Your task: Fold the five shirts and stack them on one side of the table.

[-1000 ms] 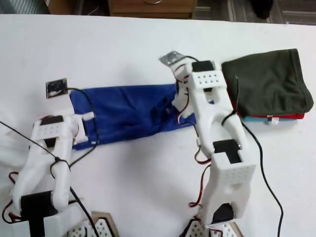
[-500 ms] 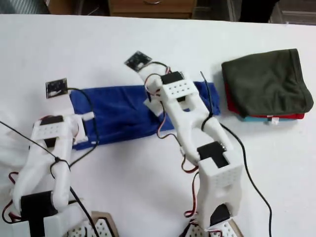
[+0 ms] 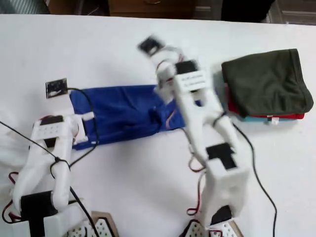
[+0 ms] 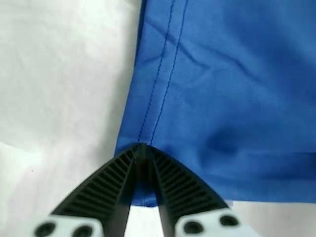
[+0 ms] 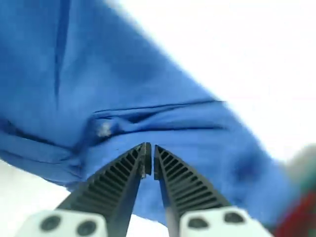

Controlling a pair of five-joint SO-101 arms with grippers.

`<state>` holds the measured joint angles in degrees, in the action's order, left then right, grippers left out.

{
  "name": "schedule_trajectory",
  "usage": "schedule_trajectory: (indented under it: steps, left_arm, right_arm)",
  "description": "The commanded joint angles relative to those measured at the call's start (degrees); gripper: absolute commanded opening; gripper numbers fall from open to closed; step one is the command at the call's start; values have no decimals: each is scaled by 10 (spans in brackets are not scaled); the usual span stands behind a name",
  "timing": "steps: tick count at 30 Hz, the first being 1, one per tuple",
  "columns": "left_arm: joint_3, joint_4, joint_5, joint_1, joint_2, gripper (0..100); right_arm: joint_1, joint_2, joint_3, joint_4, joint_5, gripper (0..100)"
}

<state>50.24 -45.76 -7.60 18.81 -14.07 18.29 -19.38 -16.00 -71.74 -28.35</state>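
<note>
Pinching shirt [image 3: 123,113] hem at its 9 o'clock end with left gripper [image 4: 143,147], clamped on cloth. Hovering over the 3 o'clock end with right gripper [image 5: 149,149], jaws nearly together, perhaps gripping nothing. Could skew the fold if pulled against that pinch, or clip stack [image 3: 266,84] at 2 o'clock.

No legible text, number, brand or sign anywhere on the table or the arms. Small white tag [image 3: 271,119] at the 6 o'clock edge of the folded shirts [image 3: 266,84], too small to read.
</note>
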Motion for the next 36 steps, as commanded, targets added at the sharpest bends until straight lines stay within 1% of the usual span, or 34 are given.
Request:
schedule_trajectory:
  steps: [1, 5, 9, 13, 18, 20, 23, 27, 31, 36]
  left_arm:
    - [-15, -4, -1, 2, -18, 25]
    - [-15, -4, -1, 2, -18, 25]
    - [-6, 15, -1, 2, -18, 25]
    - [-2, 23, -1, 2, -18, 25]
    - [-1, 23, -1, 2, -18, 25]
    - [-1, 23, -1, 2, -18, 25]
    - [-1, 23, -1, 2, -18, 25]
    - [-1, 23, -1, 2, -18, 25]
    - [-1, 24, -1, 2, -18, 25]
    - [-1, 24, -1, 2, -18, 25]
  right_arm:
    - [-69, 82, -26, -31, 4, 19]
    - [-132, 66, 53, -41, -1, 19]
    - [-165, 35, 114, -10, -1, 19]
    - [-184, -5, 128, 18, -1, 19]
    - [-226, -54, 128, 17, -2, 19]
    - [-250, -58, 128, 15, -18, 19]
    - [-278, -54, 129, -6, -69, 19]
    - [-277, -37, 128, -44, -112, 19]
    - [-250, 11, 127, -49, -113, 19]
    - [-204, 113, 127, -46, -113, 19]
